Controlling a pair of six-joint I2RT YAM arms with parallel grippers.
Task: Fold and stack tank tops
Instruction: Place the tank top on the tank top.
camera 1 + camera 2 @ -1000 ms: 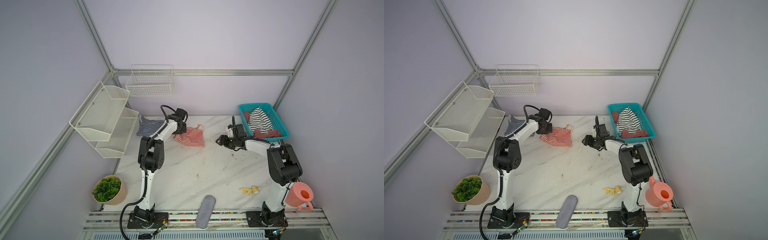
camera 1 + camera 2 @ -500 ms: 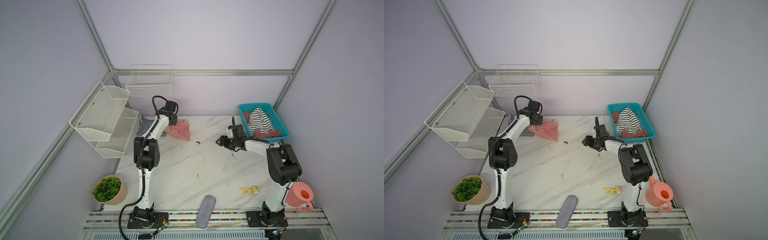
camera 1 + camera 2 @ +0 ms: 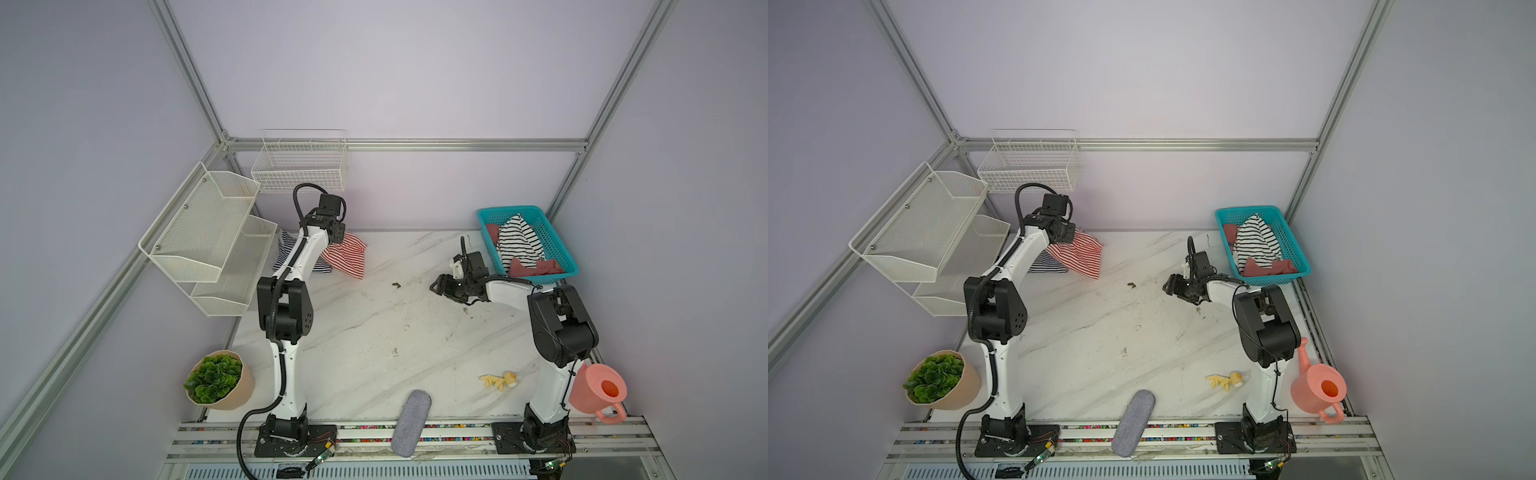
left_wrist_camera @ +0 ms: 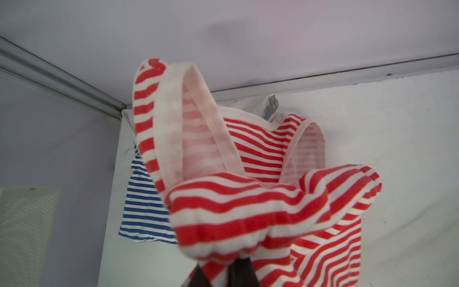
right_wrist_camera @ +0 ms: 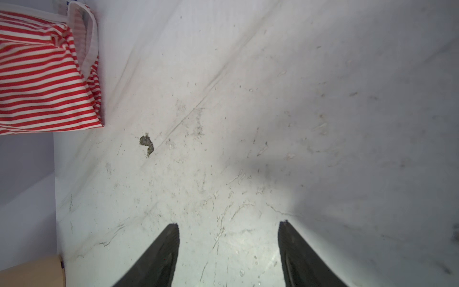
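Not done yet, I'd say: left gripper (image 3: 337, 237) was clamped on the red tank top (image 3: 348, 259) hanging from its jaws, with the navy tank top (image 4: 142, 211) lying beyond them. Right gripper (image 5: 228, 238) gaped empty. Stacking remained.

White marble-pattern tabletop (image 3: 374, 324), scuffed. Lying on it: navy-and-white striped tank top (image 4: 142, 211) at 11 o'clock in the far corner; teal mesh basket (image 3: 553, 245) at 1 o'clock; small dark speck (image 3: 396, 284) near centre. Also yellow toy (image 3: 498, 380) at 5 o'clock; grey felt case (image 3: 411, 422) at 6 o'clock, overhanging the near edge; potted plant (image 3: 243, 386) at 8 o'clock.
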